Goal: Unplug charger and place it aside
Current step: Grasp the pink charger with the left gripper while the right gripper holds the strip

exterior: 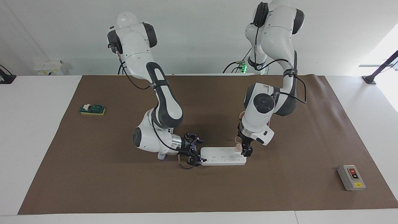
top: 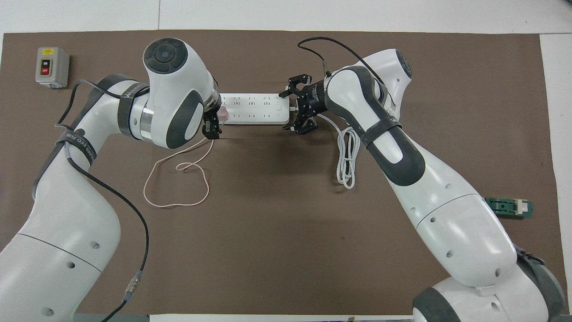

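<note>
Charger [exterior: 238, 147] sits plugged into the power strip [exterior: 222, 156] at the end toward the left arm, its thin pink cable [top: 176, 183] looping over the brown mat [exterior: 93, 174] nearer the robots. Left hand [exterior: 244, 148] is down on it, fingers either side of the pink cube, though whether they are actually clamped I cannot tell. Right hand [exterior: 195, 151] lies low at the strip's other end, fingers spread wide apart around that end. White cord [top: 347, 156] lies coiled on the counter [exterior: 37, 140]. Grey switch box [exterior: 351, 177] and green block [exterior: 92, 109] sit well apart, at either end.
</note>
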`<state>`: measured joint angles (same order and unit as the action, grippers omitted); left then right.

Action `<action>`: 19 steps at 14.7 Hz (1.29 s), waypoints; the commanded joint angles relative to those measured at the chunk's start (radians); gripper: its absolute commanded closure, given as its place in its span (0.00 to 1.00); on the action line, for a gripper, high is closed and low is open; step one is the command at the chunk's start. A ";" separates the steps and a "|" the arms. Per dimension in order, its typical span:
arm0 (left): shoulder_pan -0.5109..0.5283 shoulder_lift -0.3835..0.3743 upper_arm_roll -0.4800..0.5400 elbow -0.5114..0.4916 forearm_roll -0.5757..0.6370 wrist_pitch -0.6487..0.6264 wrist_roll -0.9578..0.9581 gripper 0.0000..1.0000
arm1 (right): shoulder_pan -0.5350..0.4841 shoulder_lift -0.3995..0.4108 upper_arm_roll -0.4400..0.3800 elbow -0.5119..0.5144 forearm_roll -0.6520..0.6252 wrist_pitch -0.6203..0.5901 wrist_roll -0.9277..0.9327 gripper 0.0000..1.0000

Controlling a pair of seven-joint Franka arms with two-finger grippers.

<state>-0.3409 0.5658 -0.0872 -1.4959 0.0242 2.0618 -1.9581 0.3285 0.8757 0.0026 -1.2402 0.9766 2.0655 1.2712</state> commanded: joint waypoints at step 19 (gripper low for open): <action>-0.027 0.025 0.014 0.017 0.037 -0.006 -0.001 1.00 | 0.018 0.089 -0.007 0.122 -0.061 0.041 0.020 0.47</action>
<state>-0.3576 0.5695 -0.0835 -1.4904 0.0524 2.0841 -1.9602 0.3391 0.9403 -0.0044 -1.1503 0.9378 2.0808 1.2747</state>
